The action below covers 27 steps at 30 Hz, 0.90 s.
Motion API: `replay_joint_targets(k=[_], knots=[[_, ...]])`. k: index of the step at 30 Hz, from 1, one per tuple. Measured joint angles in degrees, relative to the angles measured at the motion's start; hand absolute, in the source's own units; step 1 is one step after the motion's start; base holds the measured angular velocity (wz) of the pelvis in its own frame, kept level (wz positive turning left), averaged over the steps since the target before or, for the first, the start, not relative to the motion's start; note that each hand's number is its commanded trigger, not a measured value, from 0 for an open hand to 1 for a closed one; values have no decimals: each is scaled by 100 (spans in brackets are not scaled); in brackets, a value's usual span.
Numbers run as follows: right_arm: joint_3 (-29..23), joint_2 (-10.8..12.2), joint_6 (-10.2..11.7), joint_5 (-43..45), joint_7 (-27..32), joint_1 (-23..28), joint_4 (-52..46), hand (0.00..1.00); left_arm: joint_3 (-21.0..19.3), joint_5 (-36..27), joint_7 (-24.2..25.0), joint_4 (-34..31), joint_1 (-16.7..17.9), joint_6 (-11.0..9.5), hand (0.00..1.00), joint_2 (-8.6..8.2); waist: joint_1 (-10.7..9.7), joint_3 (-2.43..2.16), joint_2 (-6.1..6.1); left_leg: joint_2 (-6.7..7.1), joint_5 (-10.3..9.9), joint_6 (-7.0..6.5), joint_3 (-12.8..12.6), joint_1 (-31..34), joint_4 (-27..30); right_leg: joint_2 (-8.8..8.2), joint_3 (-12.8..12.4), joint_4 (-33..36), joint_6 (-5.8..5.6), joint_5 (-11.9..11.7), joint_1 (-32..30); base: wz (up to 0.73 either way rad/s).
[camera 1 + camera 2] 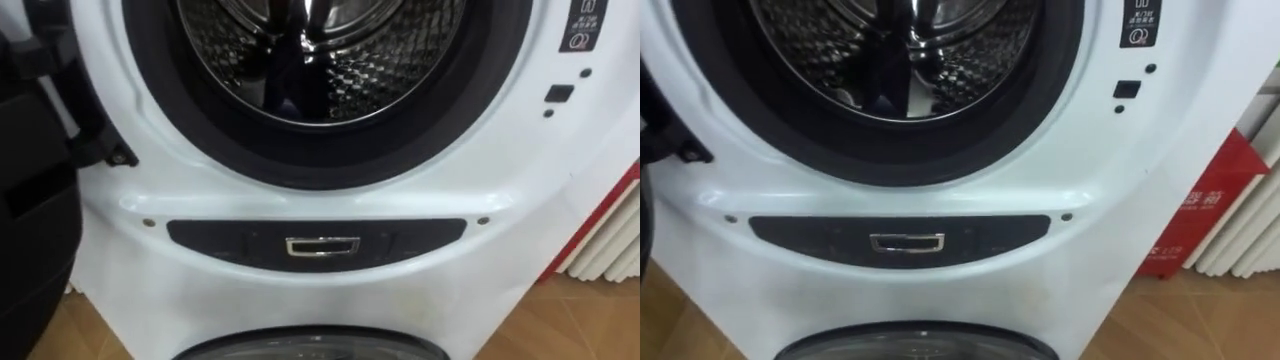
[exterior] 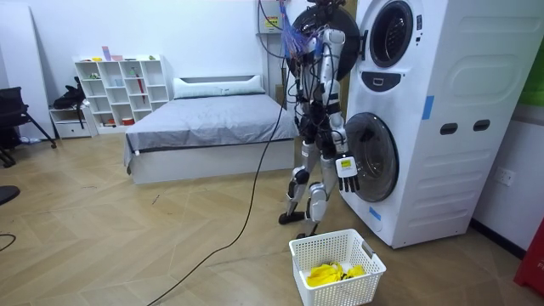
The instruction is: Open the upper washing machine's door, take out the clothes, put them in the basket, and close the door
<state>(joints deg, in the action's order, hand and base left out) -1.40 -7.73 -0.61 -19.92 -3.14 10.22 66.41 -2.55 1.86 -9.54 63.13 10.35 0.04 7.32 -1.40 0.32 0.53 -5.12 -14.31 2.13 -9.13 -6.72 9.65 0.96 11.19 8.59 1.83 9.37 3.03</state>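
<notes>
The upper washing machine's round opening [image 1: 330, 160] fills the eye views, with its steel drum [image 1: 390, 60] behind a dark rubber rim. A dark shape [image 1: 300, 70] sits in the drum's middle; I cannot tell whether it is cloth. The machine's black door [image 1: 40, 180] is swung open at the left. In the room view I stand upright, close in front of the stacked machines [image 2: 442, 127]. My right hand [image 2: 347, 167] hangs beside the lower door [image 2: 374, 157], fingers relaxed and empty. A white basket [image 2: 367, 265] on the floor to my right holds yellow clothes [image 2: 331, 274].
A dark control strip with a chrome handle [image 1: 322, 246] runs below the opening. A red board [image 1: 1205, 215] and a white radiator [image 1: 1250, 230] stand right of the machine. A bed [image 2: 204, 119] and white shelves [image 2: 119, 89] are farther back across open wooden floor.
</notes>
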Motion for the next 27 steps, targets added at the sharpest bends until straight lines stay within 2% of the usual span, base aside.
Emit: replay_joint_targets(k=[6, 8, 9, 10, 12, 13, 14, 15, 16, 17, 18, 20, 21, 22, 23, 24, 25, 26, 27], knots=[[-2, -2, 1, 136, -34, -20, -7, 0, -306, 147, -3, -25, 229, 12, 0, 22, 30, -8, 19, -21, -17, 30, -5, 51, 279, 21, 26, 65, 51, 66, -11, -1], [2, 2, -16, 248, -80, -39, -28, 0, -311, 363, -3, -24, 263, 64, 0, 85, 26, -16, 67, -71, -89, 98, 18, 236, 754, 14, 28, 236, 104, 150, -46, -8], [14, 3, -14, 361, -83, -95, -11, 0, -287, 516, -3, -24, 279, 107, 0, 118, 40, -14, 85, -136, -135, 127, 57, 477, 1287, 20, 11, 356, 150, 184, -112, -17], [7, -11, -19, 459, -82, -155, 6, 0, -295, 612, -2, -42, 287, 167, 0, 107, 41, -15, 89, -207, -133, 129, 139, 745, 1843, 29, 22, 420, 195, 198, -137, -18], [1, -32, 14, 565, -71, -176, -5, 0, -304, 738, 3, -202, 288, 256, 0, 46, 30, -14, 41, -332, -130, 128, 273, 1100, 2492, 86, 61, 510, 274, 236, -216, -10], [-22, -39, 55, 714, -61, -207, 28, 0, -302, 751, 13, -308, 251, 260, 0, 10, -17, -19, 35, -392, -139, 123, 367, 1214, 2752, 120, 215, 532, 356, 262, -227, 0], [-57, -46, 61, 745, -53, -241, 57, 0, -302, 751, 17, -337, 209, 260, 0, -3, -35, 2, 34, -443, -148, 117, 371, 1268, 2929, 124, 364, 548, 386, 278, -222, -15], [-71, -107, 63, 814, -20, -257, 61, 0, -293, 748, 24, -336, 136, 263, 0, -28, -37, 17, -31, -483, -159, 134, 373, 1282, 3504, 167, 527, 608, 429, 302, -220, -23], [-71, -172, 81, 837, 13, -255, 37, 0, -253, 683, 31, -331, 67, 248, 0, -34, -131, 24, -153, -503, -174, 157, 379, 1125, 3855, 239, 578, 630, 452, 308, -207, -15], [-71, -193, 86, 843, 37, -260, 20, 0, -215, 662, 40, -329, -2, 246, 0, -27, -193, 33, -191, -487, -175, 162, 370, 1015, 3892, 256, 639, 633, 458, 306, -207, 27], [-136, -201, 82, 859, 73, -213, -8, 0, -171, 663, 74, -317, -163, 237, 0, -17, -332, 48, -233, -426, -178, 175, 387, 747, 3754, 265, 764, 644, 459, 305, -234, 48], [-277, -194, 55, 903, 53, -161, -3, 0, -53, 697, 125, -353, -448, 199, 0, -16, -441, 35, -284, -390, -276, 331, 437, 230, 3018, 269, 869, 783, 459, 303, -399, 41], [-278, -190, 57, 885, 43, -179, -1, 0, 9, 697, 136, -352, -639, 185, 0, -19, -495, 43, -319, -404, -514, 473, 476, -108, 2209, 261, 924, 922, 447, 289, -544, 26], [-283, -190, 59, 883, 43, -178, -4, 0, 104, 709, 135, -351, -804, 145, 0, -21, -514, 32, -366, -393, -686, 478, 453, -378, 1428, 244, 929, 1057, 445, 240, -734, 25], [-286, -186, 61, 888, 43, -197, -5, 0, 151, 713, 132, -350, -885, 124, 0, -20, -523, 40, -366, -388, -741, 464, 445, -459, 1101, 231, 918, 1116, 438, 210, -827, 30], [-335, -170, 56, 890, 42, -223, -2, 0, 255, 710, 123, -338, -1042, 110, 0, -22, -548, 55, -343, -363, -782, 420, 442, -606, 511, 200, 784, 1187, 375, 147, -1000, 47], [-374, -148, 53, 898, 44, -231, 3, 0, 455, 709, 115, -333, -1134, 95, 0, -18, -585, 60, -329, -296, -724, 289, 460, -698, 37, 191, 498, 1232, 250, 38, -1158, 49], [-378, -130, 49, 902, 43, -238, 16, 0, 558, 710, 112, -324, -1150, 87, 0, -13, -587, 56, -296, -209, -645, 110, 453, -695, -106, 175, 348, 1217, 184, -48, -1221, 27], [-389, -82, 38, 903, 22, -238, 14, 0, 616, 705, 111, -285, -1154, 87, 0, -18, -578, 73, -196, -79, -498, -130, 431, -650, -136, 100, 100, 1100, 70, -244, -1240, -8]])
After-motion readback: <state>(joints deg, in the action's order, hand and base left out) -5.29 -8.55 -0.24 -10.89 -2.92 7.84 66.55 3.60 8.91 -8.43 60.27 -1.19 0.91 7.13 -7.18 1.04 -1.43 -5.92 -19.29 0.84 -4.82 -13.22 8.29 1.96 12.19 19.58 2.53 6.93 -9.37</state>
